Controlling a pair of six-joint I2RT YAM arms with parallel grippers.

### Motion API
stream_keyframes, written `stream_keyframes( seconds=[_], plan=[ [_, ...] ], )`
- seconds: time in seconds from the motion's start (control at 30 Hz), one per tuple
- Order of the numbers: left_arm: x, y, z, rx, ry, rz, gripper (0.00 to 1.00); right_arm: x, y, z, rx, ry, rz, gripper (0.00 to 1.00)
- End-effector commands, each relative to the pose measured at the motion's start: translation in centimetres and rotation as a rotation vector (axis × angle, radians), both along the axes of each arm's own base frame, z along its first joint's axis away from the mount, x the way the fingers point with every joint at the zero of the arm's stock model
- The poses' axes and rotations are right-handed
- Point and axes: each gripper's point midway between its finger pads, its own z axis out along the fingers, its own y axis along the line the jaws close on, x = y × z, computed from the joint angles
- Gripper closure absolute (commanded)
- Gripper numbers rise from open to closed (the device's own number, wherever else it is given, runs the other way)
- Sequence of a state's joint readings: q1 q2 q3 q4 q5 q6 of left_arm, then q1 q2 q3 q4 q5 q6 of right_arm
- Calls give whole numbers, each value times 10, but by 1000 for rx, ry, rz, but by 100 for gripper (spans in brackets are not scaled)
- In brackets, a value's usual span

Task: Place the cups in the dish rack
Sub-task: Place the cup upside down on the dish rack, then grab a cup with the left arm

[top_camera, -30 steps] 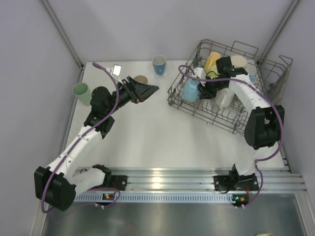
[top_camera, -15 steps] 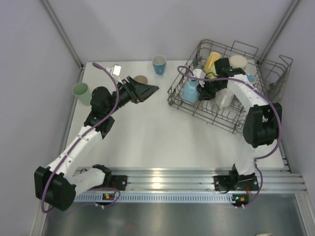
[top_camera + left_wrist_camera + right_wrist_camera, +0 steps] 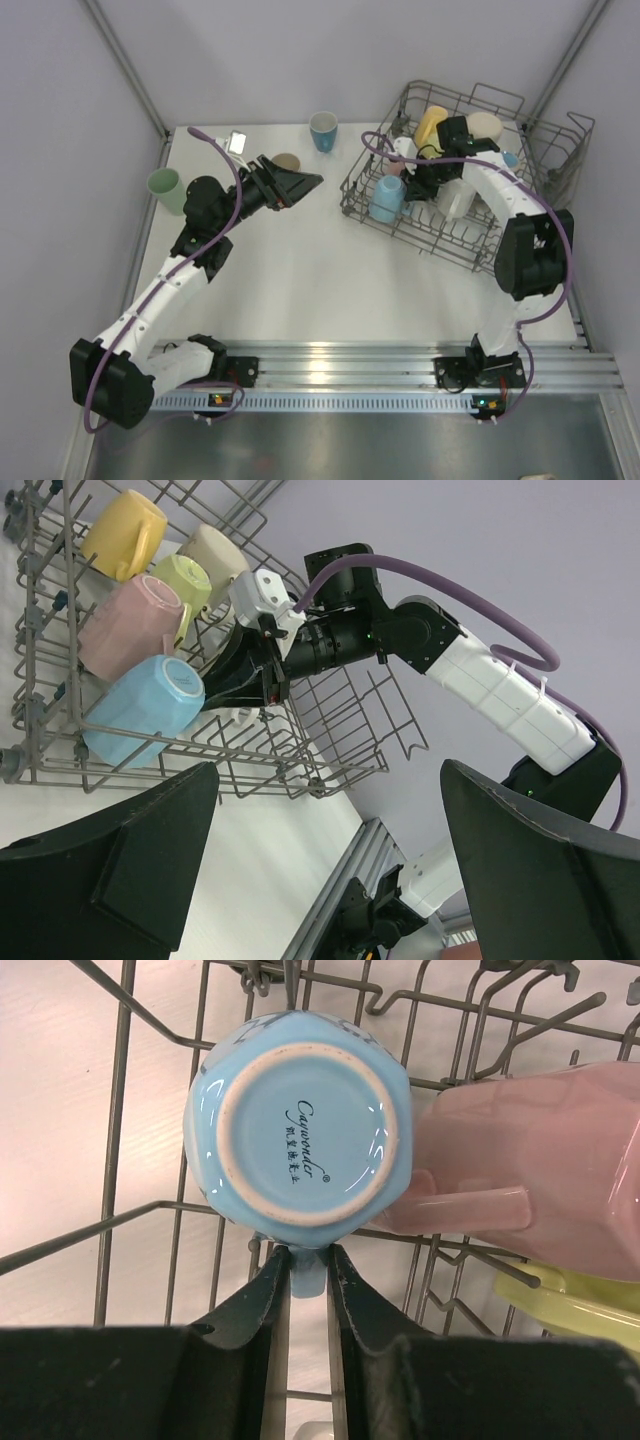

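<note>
My right gripper point(image 3: 413, 190) reaches into the dish rack point(image 3: 462, 96) and is shut on the handle of a light blue mug point(image 3: 386, 198). That mug point(image 3: 300, 1135) lies bottom up on the rack's wires point(image 3: 118, 1110), its handle pinched between the fingers point(image 3: 262, 1295). Against it leans a pink mug point(image 3: 540, 1200), with a lime cup point(image 3: 580, 1305) beyond. Yellow point(image 3: 431, 124), cream point(image 3: 485, 125) and white point(image 3: 455, 200) cups also sit in the rack. My left gripper point(image 3: 305, 183) hovers wide open over the table, holding nothing. It faces the rack point(image 3: 150, 773).
On the table stand a mint green cup point(image 3: 165, 190) at the far left and a blue cup point(image 3: 323, 130) at the back. A beige cup point(image 3: 287, 162) is half hidden behind the left gripper. A small white device point(image 3: 238, 141) is mounted on the left arm.
The light blue mug has sunk lower toward the rack's near left corner, and the right fingers have closed slightly on its handle. The left arm has not moved.
</note>
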State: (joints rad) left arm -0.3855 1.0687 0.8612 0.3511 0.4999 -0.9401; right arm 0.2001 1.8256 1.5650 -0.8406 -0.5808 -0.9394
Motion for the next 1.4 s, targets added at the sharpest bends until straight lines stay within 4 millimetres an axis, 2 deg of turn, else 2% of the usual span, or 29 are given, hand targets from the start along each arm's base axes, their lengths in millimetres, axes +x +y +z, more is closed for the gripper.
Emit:
stream_keyframes(
  seconds=[0.0,0.13,0.23,0.33,0.37,0.47,0.5,0.6,0.63,0.73,0.77,0.83,0.87,0.93,0.97,1.0,1.03,1.07,1.1,1.13,1.17,1.2,1.23,1.27,1.33,1.37],
  plan=[
    [-3,4,14,-22,-61,8,2,6,4,27,39,-90,13,90],
    [-4,5,15,-22,-67,9,2,8,-1,29,39,-98,-8,88],
    [-2,5,15,-19,-66,11,2,9,-3,40,44,-118,-28,87],
    [-1,5,16,-17,-73,15,2,10,-4,58,54,-143,-58,84],
    [-1,5,16,-16,-75,16,2,9,-5,69,61,-164,-70,81],
    [4,8,17,4,-64,43,2,4,-9,83,74,-161,-136,70],
    [6,10,9,33,-42,61,2,4,-11,86,67,-164,-162,70],
    [15,19,10,84,-38,136,2,-1,-15,101,70,-208,-209,68],
    [18,22,1,114,2,155,2,3,-15,111,86,-252,-221,66],
    [20,28,6,151,-14,191,2,0,-19,130,121,-296,-286,61],
    [21,28,12,162,-39,197,2,1,-18,142,141,-316,-307,61],
    [23,29,15,189,-65,199,2,3,-18,159,201,-300,-425,59],
    [26,32,24,228,-87,215,2,7,-19,178,229,-339,-483,51],
    [37,32,16,295,-54,229,3,5,-14,197,350,-296,-620,45],
    [41,36,8,351,-35,244,4,1,-11,215,415,-319,-665,37],
    [44,37,21,361,-52,255,5,-4,-5,223,513,-261,-740,32],
    [55,36,11,395,-23,259,7,-10,0,228,566,-233,-759,26],
    [58,38,3,439,-6,259,7,-22,9,237,635,-213,-766,1],
    [65,39,3,460,1,276,8,-28,13,239,661,-207,-773,1],
    [70,40,13,469,-16,290,8,-33,15,233,670,-193,-790,1],
    [81,40,3,512,1,296,8,-48,22,245,711,-210,-773,0],
    [87,43,-1,542,18,317,9,-54,28,250,744,-207,-766,1],
    [93,45,10,550,-1,340,9,-65,28,253,767,-211,-759,1],
    [106,44,-2,589,15,346,9,-73,34,256,802,-181,-762,1],
    [121,48,3,612,7,393,9,-90,42,266,894,-161,-709,1],
    [132,48,-7,639,18,396,9,-101,50,271,960,-102,-677,1]
  ],
)
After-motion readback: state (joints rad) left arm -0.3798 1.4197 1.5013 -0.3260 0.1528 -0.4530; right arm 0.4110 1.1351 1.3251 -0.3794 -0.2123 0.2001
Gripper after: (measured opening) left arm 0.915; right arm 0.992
